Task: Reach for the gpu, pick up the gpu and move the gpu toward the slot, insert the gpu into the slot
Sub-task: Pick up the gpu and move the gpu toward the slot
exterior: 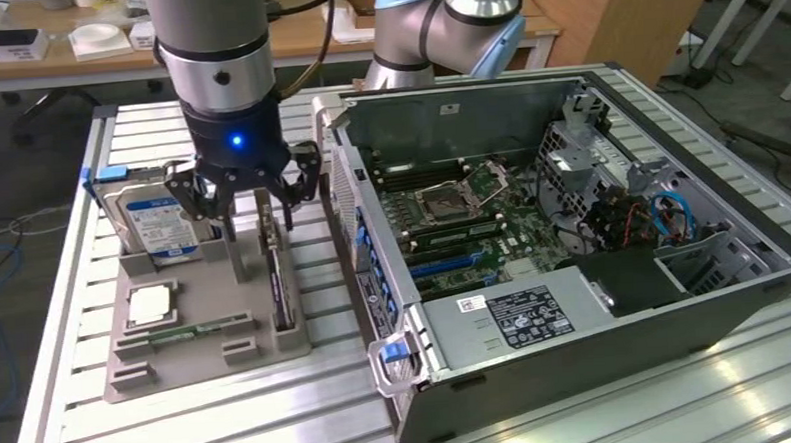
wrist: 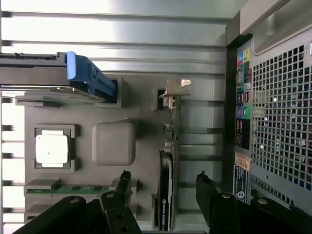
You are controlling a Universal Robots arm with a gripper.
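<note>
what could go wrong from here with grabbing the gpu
1. The gpu stands on edge in the grey holder; the gripper, jaws open above it, could knock it askew if off-centre.
2. The hard drive stands close by; one jaw may clip it.
3. The case wall sits right beside the holder, leaving little room.

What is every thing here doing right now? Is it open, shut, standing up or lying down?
hand, open, over the gpu, holding nothing
gpu, standing on edge in the grey holder, not picked up yet
hard drive, standing upright in the holder
processor chip, lying flat in its pocket
memory stick, resting in its slot in the holder
computer case, lying on its side, open, inside showing
</note>
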